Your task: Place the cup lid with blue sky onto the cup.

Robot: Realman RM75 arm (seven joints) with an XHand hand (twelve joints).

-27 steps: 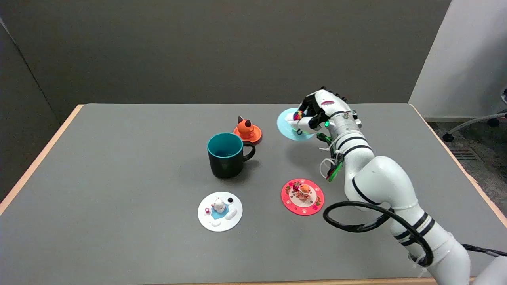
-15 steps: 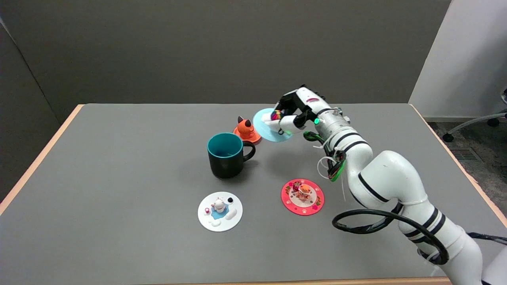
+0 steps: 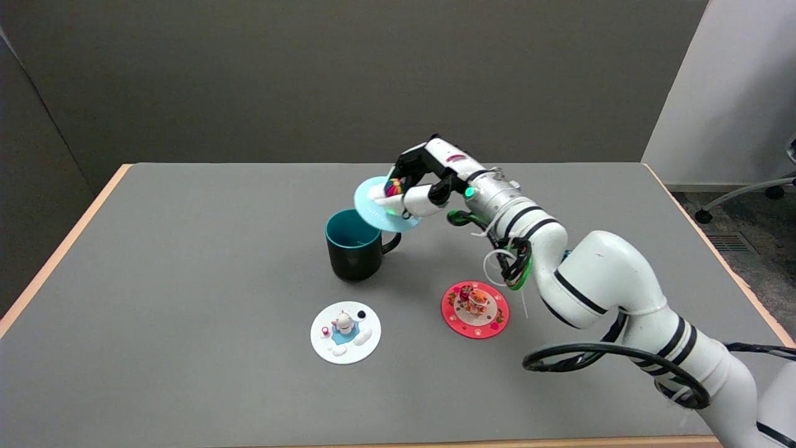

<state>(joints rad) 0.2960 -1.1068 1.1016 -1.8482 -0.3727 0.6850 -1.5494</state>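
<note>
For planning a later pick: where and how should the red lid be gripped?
Pinch the small raised figure at the centre of the red lid, coming straight down from above. The lid lies flat on the table, so its thin rim gives little to hold.

Two spare lids on a grey table (image 3: 186, 298)

A white lid (image 3: 345, 332) lies near a red lid (image 3: 475, 309), both flat.

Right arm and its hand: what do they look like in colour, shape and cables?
The right arm has rounded white segments with black rings. A thick black cable loops beside it, and white and green ties bunch near the wrist. A green light glows there. The right hand is white with black parts.
</note>
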